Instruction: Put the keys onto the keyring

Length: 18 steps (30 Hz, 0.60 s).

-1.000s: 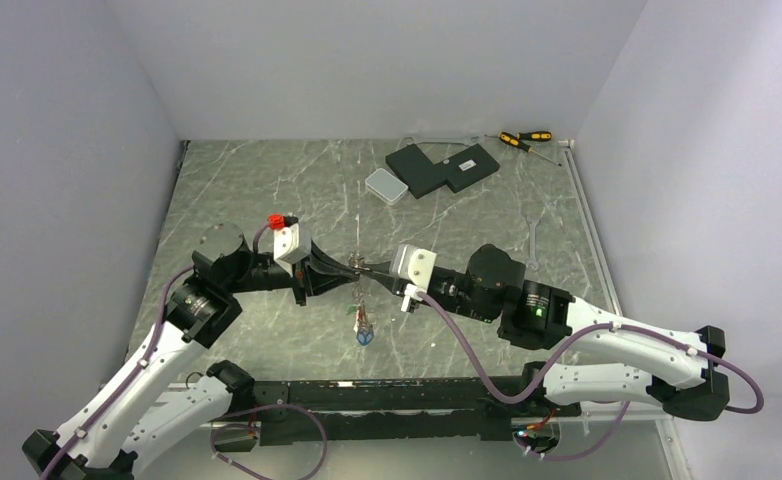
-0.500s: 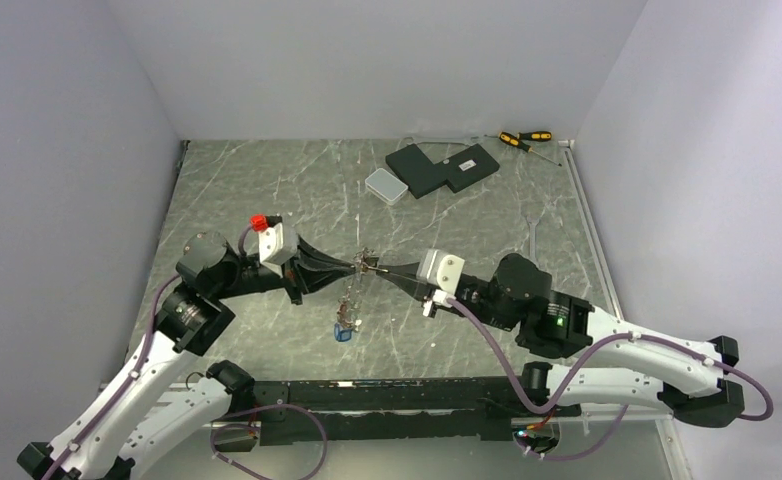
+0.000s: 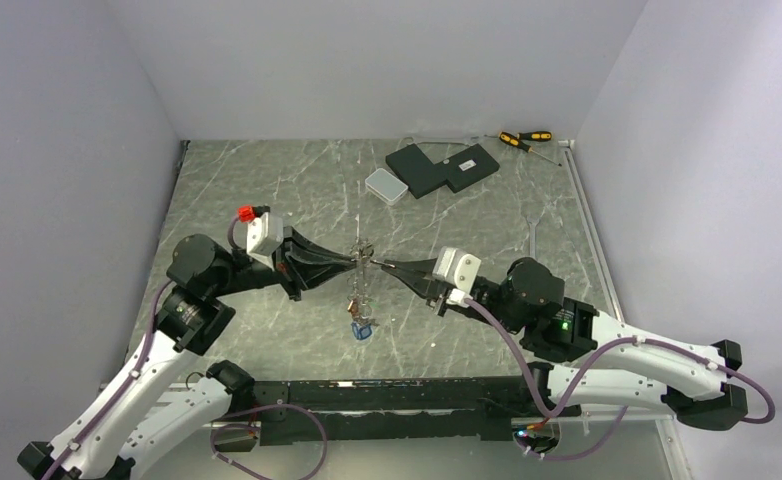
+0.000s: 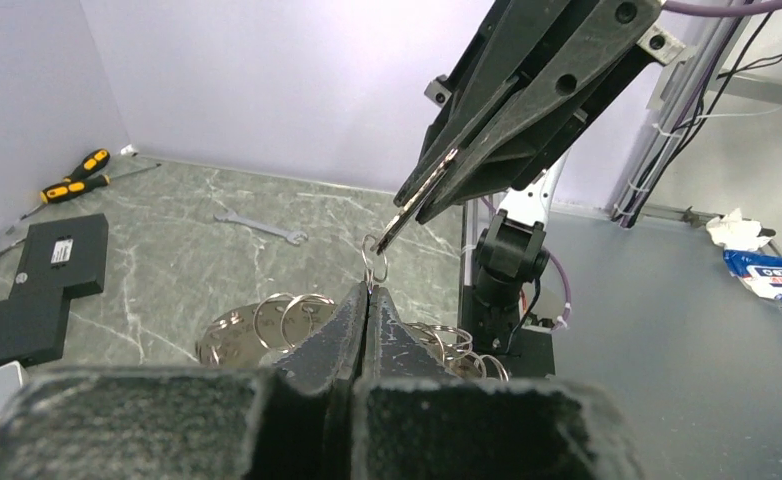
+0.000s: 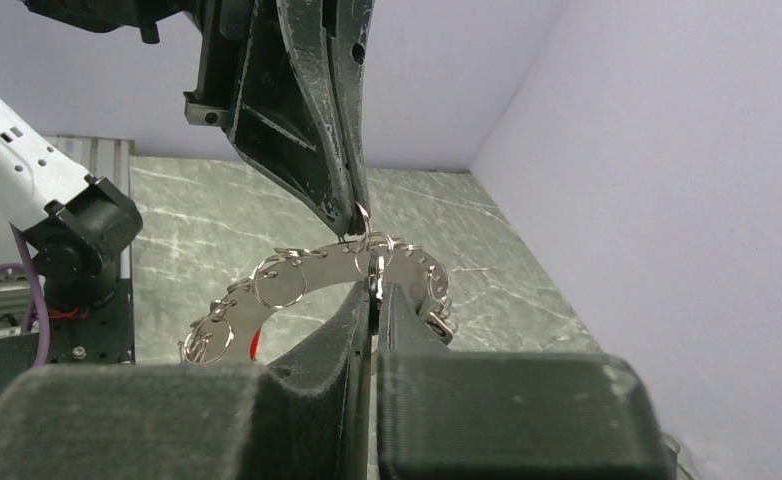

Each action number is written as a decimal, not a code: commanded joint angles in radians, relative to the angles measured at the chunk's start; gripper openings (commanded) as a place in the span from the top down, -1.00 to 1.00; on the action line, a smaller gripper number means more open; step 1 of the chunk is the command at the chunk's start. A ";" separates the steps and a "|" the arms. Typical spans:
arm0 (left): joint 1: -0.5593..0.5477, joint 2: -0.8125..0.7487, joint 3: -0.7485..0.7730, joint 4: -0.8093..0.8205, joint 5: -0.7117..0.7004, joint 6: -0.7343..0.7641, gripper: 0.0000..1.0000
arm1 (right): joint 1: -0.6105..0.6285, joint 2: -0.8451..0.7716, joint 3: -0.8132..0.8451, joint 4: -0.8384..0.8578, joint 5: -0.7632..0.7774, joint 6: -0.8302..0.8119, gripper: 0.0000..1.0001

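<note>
The keyring (image 5: 297, 275), a large flat silver ring with small split rings round its rim, hangs above the table between both grippers. My right gripper (image 5: 375, 285) is shut on a thin metal key. My left gripper (image 4: 369, 292) is shut on a small split ring (image 4: 374, 262), a little apart from the right fingers (image 4: 437, 180). In the top view the two grippers nearly meet at the table's middle, the left gripper (image 3: 352, 260) from the left and the right gripper (image 3: 379, 264) from the right. The other keys (image 3: 363, 327), one with a blue tag, dangle below them.
At the back of the table lie two black boxes (image 3: 442, 168), a small white box (image 3: 385, 185) and two yellow-black screwdrivers (image 3: 525, 138). A silver wrench (image 3: 534, 245) lies near the right edge. Grey walls close in the left, back and right sides.
Both wrists have drawn back from each other, the left one leftward and the right one rightward, and the fingertips are now a little apart. The hanging keys have swung slightly.
</note>
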 commanded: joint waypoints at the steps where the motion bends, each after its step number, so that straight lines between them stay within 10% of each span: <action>1: 0.005 -0.024 0.022 0.131 0.010 -0.061 1.00 | 0.000 -0.021 -0.005 0.056 0.036 0.033 1.00; 18: 0.004 -0.033 -0.022 0.254 -0.035 -0.072 1.00 | 0.000 0.067 0.009 0.078 -0.047 0.172 1.00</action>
